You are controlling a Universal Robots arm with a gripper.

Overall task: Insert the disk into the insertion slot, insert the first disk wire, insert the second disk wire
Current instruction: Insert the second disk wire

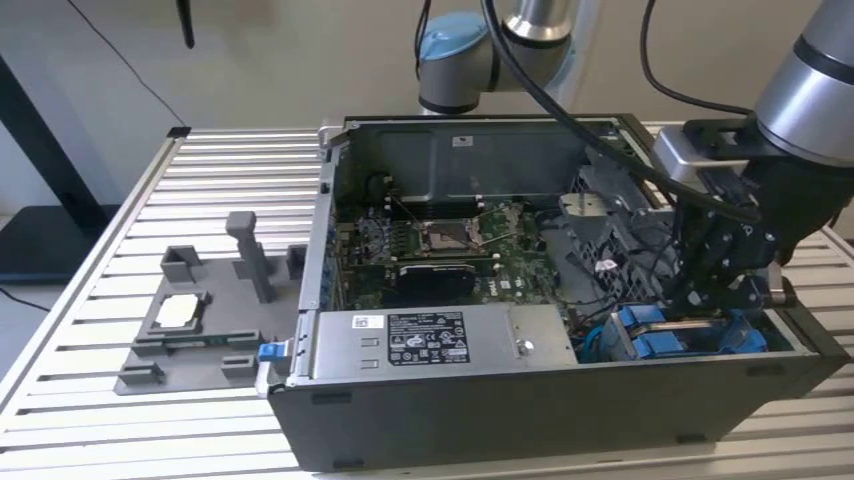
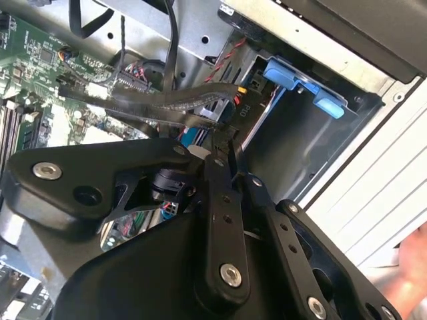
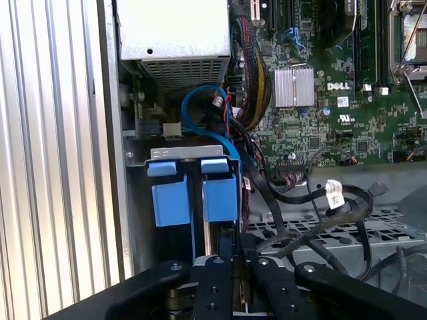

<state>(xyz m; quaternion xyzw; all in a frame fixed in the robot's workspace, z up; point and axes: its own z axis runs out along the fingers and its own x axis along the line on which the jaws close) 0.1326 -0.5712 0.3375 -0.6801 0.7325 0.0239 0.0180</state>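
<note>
The disk sits in the insertion slot [image 3: 179, 153] at the case's front corner on the exterior view's right. Only its blue carrier tabs [image 3: 220, 197] [image 1: 654, 338] [image 2: 293, 75] stand out of the grey metal bay. My gripper [image 1: 697, 303] reaches down into the case right beside those tabs. Both wrist views show its black fingers [image 3: 215, 270] drawn close together around a small black wire connector [image 3: 231, 240], with my gripper [image 2: 223, 143] just off the carrier's end. Flat black wires [image 2: 167, 100] run from there toward the motherboard.
The silver labelled power-supply box [image 1: 427, 345] [image 3: 173, 30] stands next to the bay. The green motherboard [image 1: 441, 240] [image 3: 333, 100] and loose black cables [image 3: 313, 200] crowd the case. A grey fixture [image 1: 200, 320] rests on the slatted table [image 1: 227, 170] outside.
</note>
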